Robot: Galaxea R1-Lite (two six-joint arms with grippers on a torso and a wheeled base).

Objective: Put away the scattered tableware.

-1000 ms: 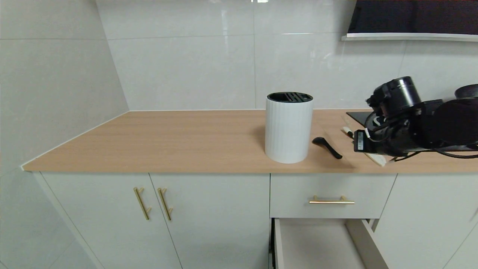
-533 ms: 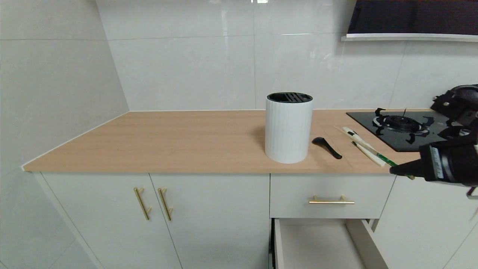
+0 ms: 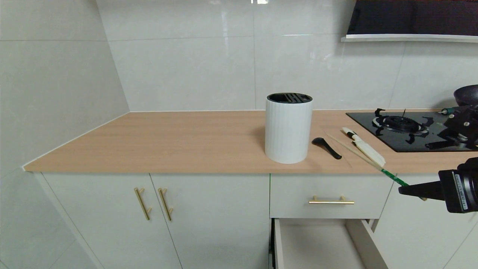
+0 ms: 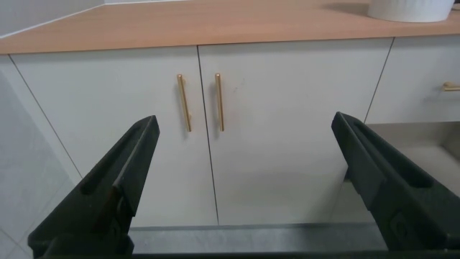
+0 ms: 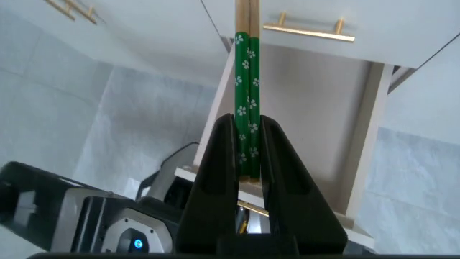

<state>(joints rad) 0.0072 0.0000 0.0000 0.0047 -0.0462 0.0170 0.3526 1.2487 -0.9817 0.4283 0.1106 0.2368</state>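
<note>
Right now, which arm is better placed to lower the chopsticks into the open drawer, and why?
Right. The right tool is shut on the chopsticks, out past the counter edge, near the open drawer. The left tool is open, empty, facing the cabinet doors.

Gripped ends of the chopsticks (image 5: 246, 108) in view between the jaws of the right gripper (image 3: 403, 189), their far ends cut off by the right wrist view's edge; open drawer (image 3: 317, 243) cut by the head view's lower edge; pan (image 3: 466, 94) half outside its right edge
</note>
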